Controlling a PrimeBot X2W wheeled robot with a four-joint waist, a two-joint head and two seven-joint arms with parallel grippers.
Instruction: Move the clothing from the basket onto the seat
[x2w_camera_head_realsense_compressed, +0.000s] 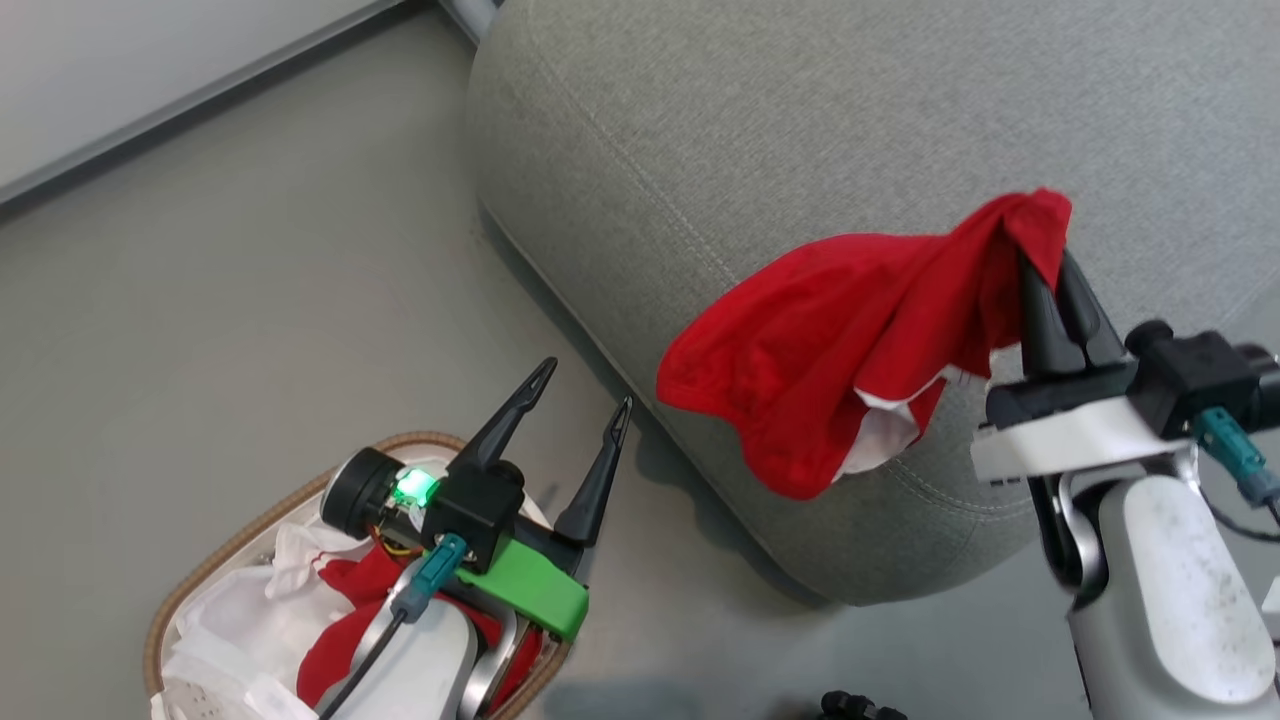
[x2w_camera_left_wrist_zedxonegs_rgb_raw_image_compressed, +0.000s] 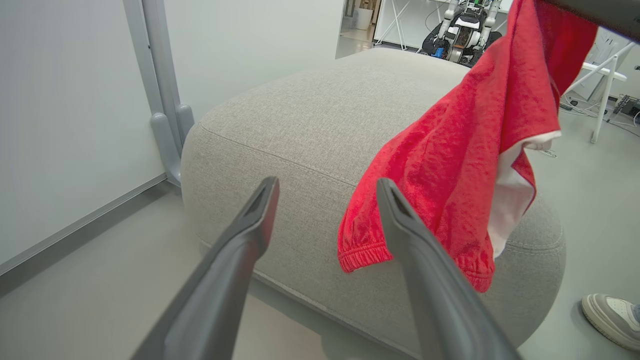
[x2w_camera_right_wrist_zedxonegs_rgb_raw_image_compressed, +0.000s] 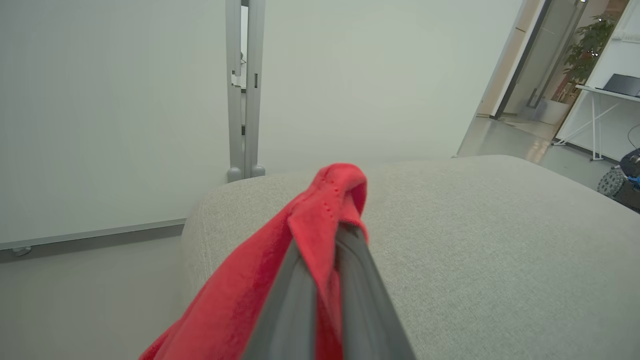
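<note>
My right gripper (x2w_camera_head_realsense_compressed: 1045, 262) is shut on a red garment with white trim (x2w_camera_head_realsense_compressed: 850, 350), which hangs from its fingertips over the front corner of the grey seat (x2w_camera_head_realsense_compressed: 800, 130). In the right wrist view the red cloth (x2w_camera_right_wrist_zedxonegs_rgb_raw_image_compressed: 320, 220) is pinched between the fingers above the seat (x2w_camera_right_wrist_zedxonegs_rgb_raw_image_compressed: 500, 240). My left gripper (x2w_camera_head_realsense_compressed: 585, 388) stands open and empty above the basket (x2w_camera_head_realsense_compressed: 200, 570), at the lower left, where more red clothing (x2w_camera_head_realsense_compressed: 345, 620) lies on the white liner. The left wrist view looks between its open fingers (x2w_camera_left_wrist_zedxonegs_rgb_raw_image_compressed: 255, 215) at the seat (x2w_camera_left_wrist_zedxonegs_rgb_raw_image_compressed: 300, 130) and the hanging garment (x2w_camera_left_wrist_zedxonegs_rgb_raw_image_compressed: 465, 165).
Grey floor (x2w_camera_head_realsense_compressed: 250, 330) lies between basket and seat. A white wall panel with a grey post (x2w_camera_left_wrist_zedxonegs_rgb_raw_image_compressed: 160, 75) stands behind the seat. A person's shoe (x2w_camera_left_wrist_zedxonegs_rgb_raw_image_compressed: 612, 320) rests on the floor to the seat's right. Another robot (x2w_camera_left_wrist_zedxonegs_rgb_raw_image_compressed: 462, 30) and tables stand far back.
</note>
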